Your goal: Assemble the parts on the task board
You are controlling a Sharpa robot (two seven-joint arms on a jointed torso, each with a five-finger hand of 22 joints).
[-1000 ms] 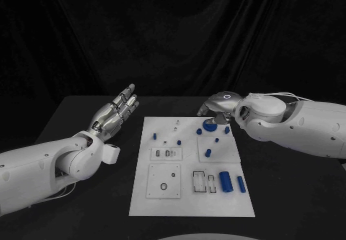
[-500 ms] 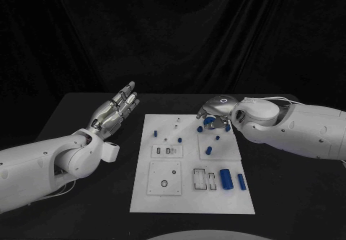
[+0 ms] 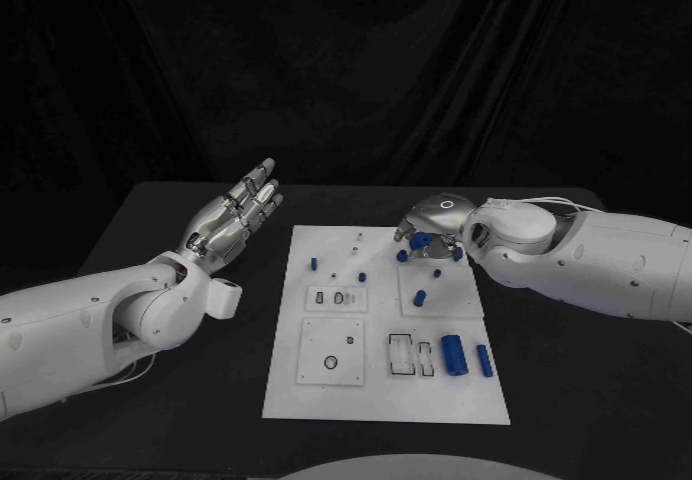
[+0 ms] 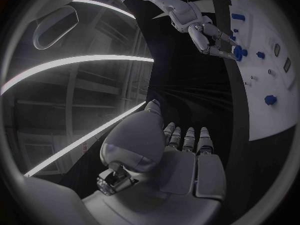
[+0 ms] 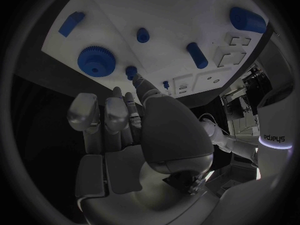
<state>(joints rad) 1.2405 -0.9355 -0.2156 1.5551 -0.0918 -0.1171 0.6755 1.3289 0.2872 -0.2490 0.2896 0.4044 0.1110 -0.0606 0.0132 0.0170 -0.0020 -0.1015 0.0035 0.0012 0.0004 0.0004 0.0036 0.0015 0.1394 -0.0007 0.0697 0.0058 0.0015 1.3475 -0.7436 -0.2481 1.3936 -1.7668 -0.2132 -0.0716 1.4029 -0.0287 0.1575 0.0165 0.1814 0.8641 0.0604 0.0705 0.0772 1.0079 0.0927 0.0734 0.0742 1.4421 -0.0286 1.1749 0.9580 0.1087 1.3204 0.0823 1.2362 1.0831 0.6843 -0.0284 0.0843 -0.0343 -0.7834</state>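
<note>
While the left robot hand [image 3: 235, 214] is raised flat and empty, the right robot hand [image 3: 427, 232] hovers over the task board [image 3: 382, 400].
Right fingers [image 5: 94, 112] spread, holding nothing, just above a toothed blue gear [image 5: 95, 60] at upper centre.

Matt white task board [image 3: 378, 400]; blue plastic gear [image 5: 95, 61].

My arms are clad in smooth white shells, rounded and bulky at the forearm. My left hand [image 3: 234, 215] is silver metal, its fingers built of segmented plates with darker seams between them; a small white block sits at that wrist. My right hand [image 3: 428, 235] is the same silver, with a glowing pale ring on the rounded wrist housing. Thin white cables loop over the top of my right forearm. Up close, my palms are matte grey panels, the fingertip pads paler.
</note>
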